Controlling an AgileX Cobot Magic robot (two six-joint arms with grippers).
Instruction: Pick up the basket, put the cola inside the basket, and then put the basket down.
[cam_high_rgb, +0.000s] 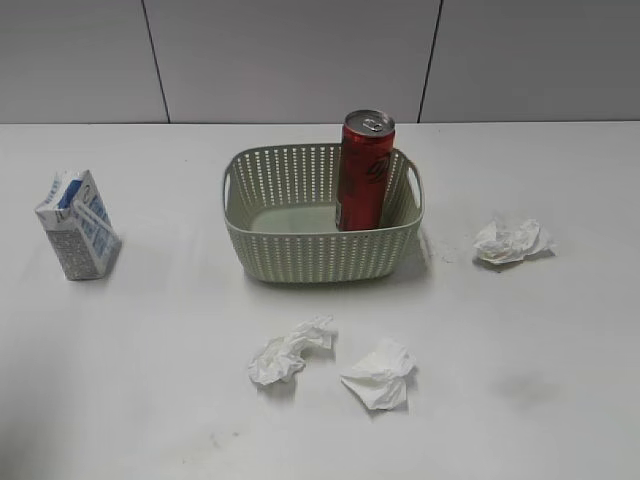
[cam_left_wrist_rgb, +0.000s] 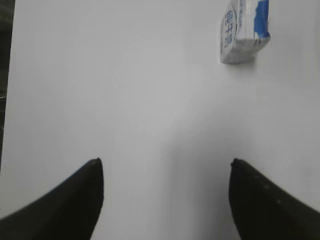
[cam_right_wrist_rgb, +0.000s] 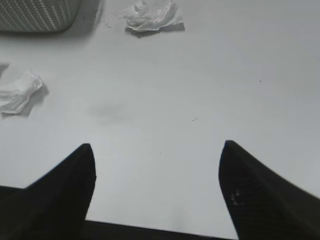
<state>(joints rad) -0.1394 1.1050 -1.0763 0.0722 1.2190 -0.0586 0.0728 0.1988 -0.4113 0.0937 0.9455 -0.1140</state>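
Observation:
The pale sage-green basket (cam_high_rgb: 300, 255) rests on the white table at the centre of the exterior view. The red cola can (cam_high_rgb: 364, 172) stands upright inside it at its right end. A corner of the basket (cam_right_wrist_rgb: 35, 15) shows at the top left of the right wrist view. Neither arm shows in the exterior view. My left gripper (cam_left_wrist_rgb: 166, 162) is open and empty over bare table. My right gripper (cam_right_wrist_rgb: 156, 146) is open and empty near the table's front edge.
A white-and-blue carton (cam_high_rgb: 78, 224) stands at the left; it also shows in the left wrist view (cam_left_wrist_rgb: 245, 30). Crumpled tissues lie in front of the basket (cam_high_rgb: 290, 350) (cam_high_rgb: 380, 375) and to its right (cam_high_rgb: 512, 241), also seen in the right wrist view (cam_right_wrist_rgb: 150, 15) (cam_right_wrist_rgb: 17, 90).

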